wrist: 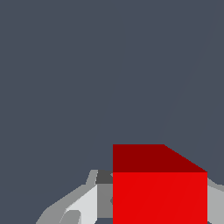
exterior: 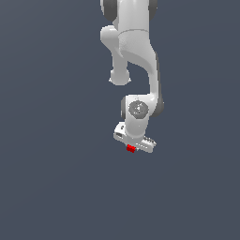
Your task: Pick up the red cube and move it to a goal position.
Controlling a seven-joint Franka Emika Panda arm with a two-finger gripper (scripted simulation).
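1. Cube first: the red cube (exterior: 131,148) sits at the tip of the white gripper (exterior: 133,148), at the lower end of the Panda arm (exterior: 136,51), slightly right of centre in the exterior view.
2. Wrist view shows the red cube (wrist: 159,186) filling the space right by the camera, with grey-white finger parts (wrist: 83,205) showing on either side of it.
3. Jaws: closed on the cube as far as I can judge; it sits between the fingers, though the contact faces themselves are hidden.
4. Whether the cube is lifted off the surface or resting on it cannot be told; the background is uniform dark grey with no shadow or edge.
5. No goal marker is visible in either view, so the target location cannot be read from here.
6. Step in hand, judged: carry the held cube to the goal.
7. To do it well: keep squeeze constant, move smoothly without jerks, and avoid wrist rotation that could let a small cube pivot between the pads.
8. Risk: the cube is much narrower than the gripper, so an off-centre hold could slip during fast travel; slow down near the goal.
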